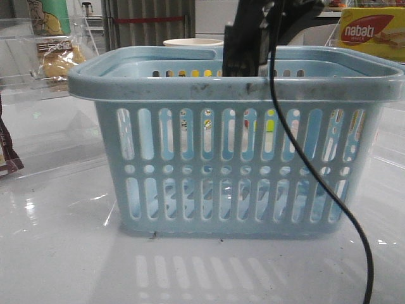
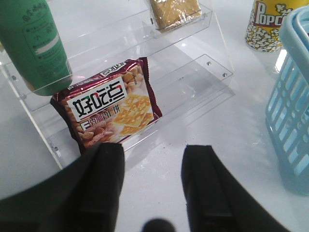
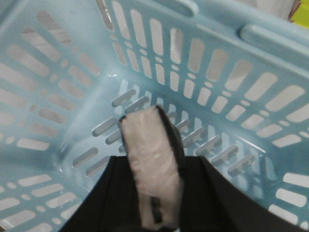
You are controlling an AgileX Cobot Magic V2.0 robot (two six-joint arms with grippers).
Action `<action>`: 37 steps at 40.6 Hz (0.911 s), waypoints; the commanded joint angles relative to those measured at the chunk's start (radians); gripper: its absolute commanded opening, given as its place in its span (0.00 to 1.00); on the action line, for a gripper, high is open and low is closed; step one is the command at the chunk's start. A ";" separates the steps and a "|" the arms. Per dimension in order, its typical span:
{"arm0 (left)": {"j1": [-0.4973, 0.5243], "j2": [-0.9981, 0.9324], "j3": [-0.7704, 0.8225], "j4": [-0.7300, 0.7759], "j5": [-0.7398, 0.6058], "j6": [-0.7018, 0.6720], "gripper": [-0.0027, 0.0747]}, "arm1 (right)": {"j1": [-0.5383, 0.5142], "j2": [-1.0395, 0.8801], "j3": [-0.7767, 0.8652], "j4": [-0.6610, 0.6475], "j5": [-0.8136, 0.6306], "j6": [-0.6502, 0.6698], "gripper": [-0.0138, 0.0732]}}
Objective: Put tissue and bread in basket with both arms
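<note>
The light-blue basket (image 1: 240, 85) stands mid-table; it also shows in the left wrist view (image 2: 289, 111) and fills the right wrist view (image 3: 72, 111). My right gripper (image 3: 153, 160) is shut on the tissue (image 3: 149, 140), a small pack with a whitish face and a black edge, and holds it inside the basket above the floor. In the front view the right gripper (image 1: 243, 54) dips behind the near rim. The bread (image 1: 57, 57) lies in its clear bag on the acrylic shelf at far left, and also shows in the left wrist view (image 2: 175, 12). My left gripper (image 2: 154, 150) is open and empty above the table.
A dark brown-red cracker packet (image 2: 108, 104) leans on the clear acrylic shelf (image 2: 203, 72) just ahead of the left fingers. A green bottle (image 2: 34, 43) and a popcorn cup (image 2: 268, 24) stand nearby. A nabati box (image 1: 370, 31) sits back right. A black cable (image 1: 316, 183) hangs before the basket.
</note>
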 commanded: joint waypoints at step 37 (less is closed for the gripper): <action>-0.006 0.019 -0.025 -0.011 -0.104 -0.011 0.55 | 0.032 -0.625 0.358 0.013 -0.115 -0.194 0.74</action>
